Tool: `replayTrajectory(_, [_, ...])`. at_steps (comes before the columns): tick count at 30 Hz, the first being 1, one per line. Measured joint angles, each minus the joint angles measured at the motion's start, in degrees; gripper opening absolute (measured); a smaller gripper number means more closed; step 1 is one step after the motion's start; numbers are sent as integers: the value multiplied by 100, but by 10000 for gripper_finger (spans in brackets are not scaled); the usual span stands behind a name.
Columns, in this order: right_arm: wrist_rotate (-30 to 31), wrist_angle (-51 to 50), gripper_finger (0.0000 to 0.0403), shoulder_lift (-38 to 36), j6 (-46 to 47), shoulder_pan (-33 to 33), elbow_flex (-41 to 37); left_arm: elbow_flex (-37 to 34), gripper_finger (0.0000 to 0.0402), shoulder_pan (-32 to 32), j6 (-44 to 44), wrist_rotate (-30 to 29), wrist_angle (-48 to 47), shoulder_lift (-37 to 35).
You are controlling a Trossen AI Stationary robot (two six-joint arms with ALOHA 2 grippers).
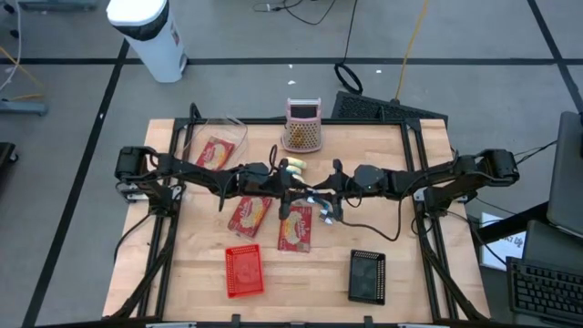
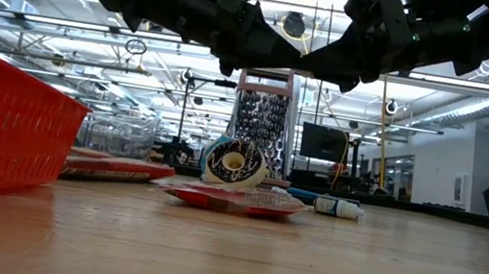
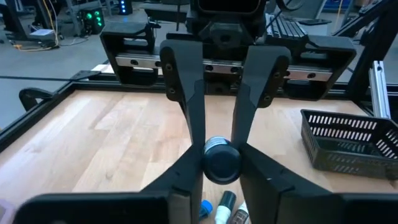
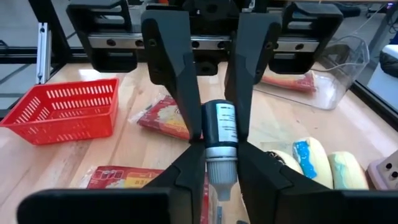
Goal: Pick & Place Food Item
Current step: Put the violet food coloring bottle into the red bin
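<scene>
We are looking at a small dark bottle [image 4: 219, 127] with a pale label and a light neck, held in the air over the middle of the wooden surface [image 1: 182, 273], between the two arms. The label carries print, but we cannot read it. The right end effector [image 4: 214, 140] is clamping the bottle's body, its fingers [image 4: 177, 74] pressing on both sides. The left end effector [image 3: 221, 155], facing it, is closing on the bottle's dark round base [image 3: 222, 163], with fingers [image 3: 186, 93] on each side of it.

Below them, red food packets [image 1: 249, 215] are lying flat on the surface; their writing is too small for us to read. A red basket [image 1: 244, 271] and a black basket [image 1: 367, 275] are sitting near the front edge, well apart from each other. A metal grater [image 1: 302, 137] with a pink top is standing at the far edge, and a clear tub [image 1: 219, 132] is lying near the far left corner. Yellow and blue pieces [image 4: 311, 158] are resting beside the grater.
</scene>
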Motion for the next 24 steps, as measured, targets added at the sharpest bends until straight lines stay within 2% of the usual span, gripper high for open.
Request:
replayTrajectory(7, [29, -171, 105, -73, 45, 0, 17, 0, 75, 7, 53, -81, -193, -275])
replayTrajectory(12, [7, -592, 132, -308, 68, 4, -4, 2, 78, 7, -10, -81, -1008, -951])
replayTrajectory(18, [15, -1026, 143, -678, 70, 4, -5, 2, 73, -277, -778, 929, -2933, -1895])
replayTrajectory(21, [16, -1023, 142, -803, 69, 4, -2, 3, 75, -685, -1216, 1389, -3824, -2149])
replayTrajectory(24, [17, -1062, 140, -831, 39, 4, -2, 2, 78, -1324, -1571, 1475, -4506, -2216])
